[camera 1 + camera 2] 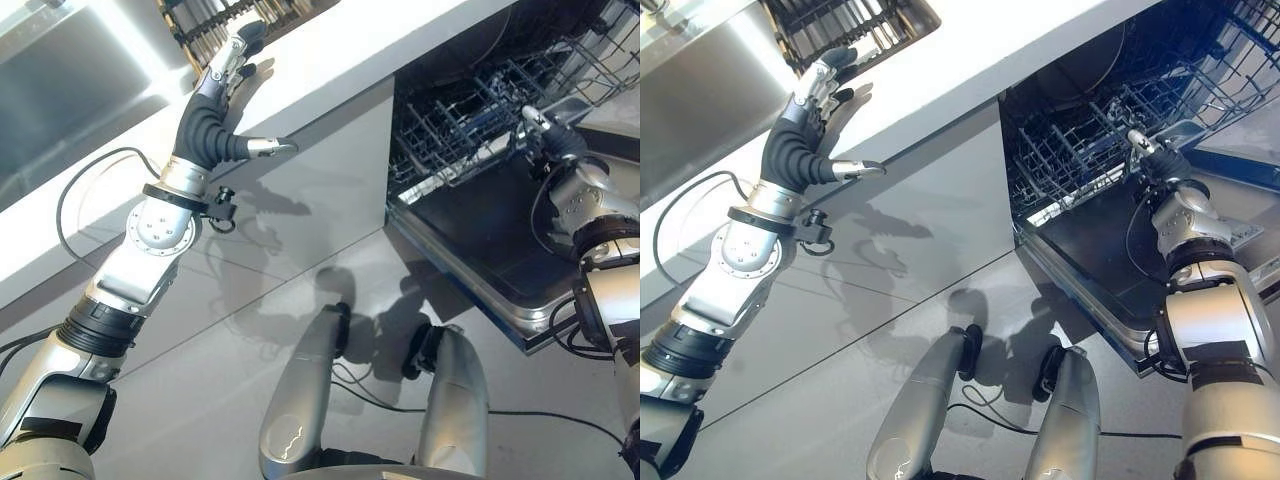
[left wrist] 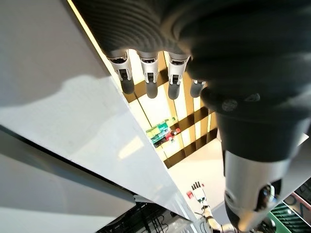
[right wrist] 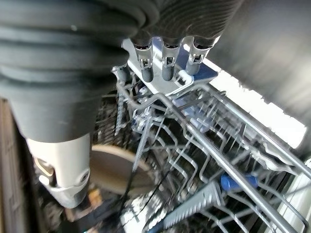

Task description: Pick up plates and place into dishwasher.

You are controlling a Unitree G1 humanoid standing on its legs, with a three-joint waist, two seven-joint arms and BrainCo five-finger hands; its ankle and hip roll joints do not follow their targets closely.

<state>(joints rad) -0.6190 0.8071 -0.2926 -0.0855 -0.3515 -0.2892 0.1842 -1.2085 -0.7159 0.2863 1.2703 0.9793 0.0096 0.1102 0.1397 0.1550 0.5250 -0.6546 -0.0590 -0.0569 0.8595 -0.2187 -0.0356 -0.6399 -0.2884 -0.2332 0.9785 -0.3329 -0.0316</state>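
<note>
A tan plate (image 3: pixel 114 170) stands on edge between the wires of the dishwasher's pulled-out rack (image 1: pixel 450 130), just beside the thumb (image 3: pixel 63 179) of my right hand (image 1: pixel 1155 155). That hand hovers over the rack's front with straight fingers (image 3: pixel 167 65) and holds nothing. My left hand (image 1: pixel 215 95) is raised over the white counter (image 1: pixel 340 60). Its fingers (image 2: pixel 148 77) are straight, the thumb is spread, and the tips point toward the dark dish rack (image 1: pixel 840 25) on the counter.
The dishwasher's door (image 1: pixel 470 240) lies open and flat below the rack, jutting out on the right. A steel sink (image 1: pixel 700 70) sits in the counter left of the dish rack. Grey cabinet fronts run under the counter edge.
</note>
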